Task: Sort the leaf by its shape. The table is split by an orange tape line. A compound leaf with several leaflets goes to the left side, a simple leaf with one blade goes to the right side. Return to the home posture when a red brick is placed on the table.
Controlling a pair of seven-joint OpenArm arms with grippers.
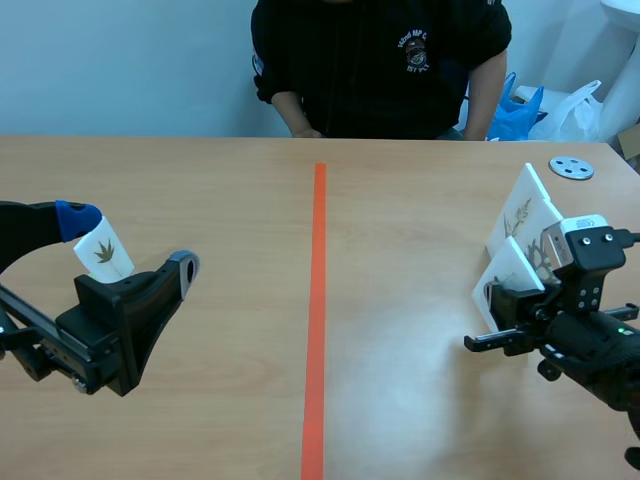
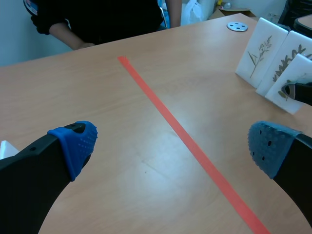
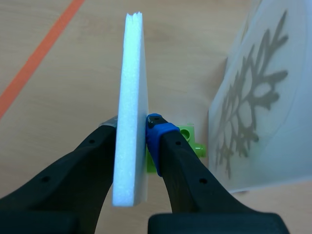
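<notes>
My right gripper is shut on a white foam card on the right side of the orange tape line. In the right wrist view that card stands edge-on between the fingers, its face hidden, with a green stand beside it. Just beyond is another card with a lobed leaf. My left gripper is open and holds nothing, left of the line. A small card with a compound leaf stands right behind it. The left wrist view shows both blue pads wide apart.
Two more leaf cards stand upright behind the held one, seen also as leaf cards in the left wrist view. A metal disc lies at the far right. A person in a black top sits across the table.
</notes>
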